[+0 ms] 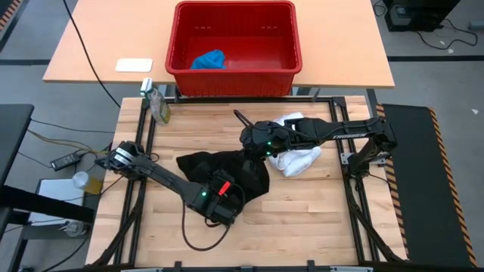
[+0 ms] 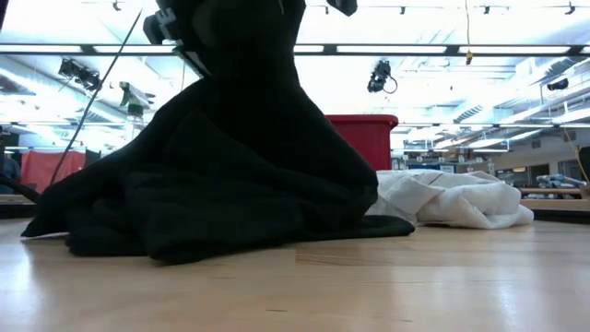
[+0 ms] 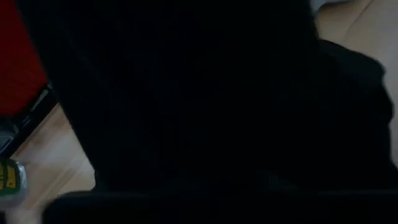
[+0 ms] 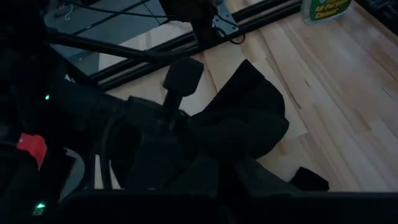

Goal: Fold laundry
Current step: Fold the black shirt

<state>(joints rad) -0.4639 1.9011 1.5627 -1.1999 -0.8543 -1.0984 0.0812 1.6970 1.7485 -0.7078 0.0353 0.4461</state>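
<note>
Two end effectors are working the black garment (image 1: 198,168), which is lying heaped mid-bench. Nearest, my left end effector (image 1: 225,198) is raised at its near edge, fingers buried in cloth (I cannot tell whether they are pinching yet). Beyond, my right end effector (image 1: 249,140) is pressed together on a fold, lifting it into a peak, probably to spread it. The white garment (image 1: 296,157) is lying bunched just beside. Farthest, the blue one (image 1: 208,60) is waiting in the red basket (image 1: 234,77).
</note>
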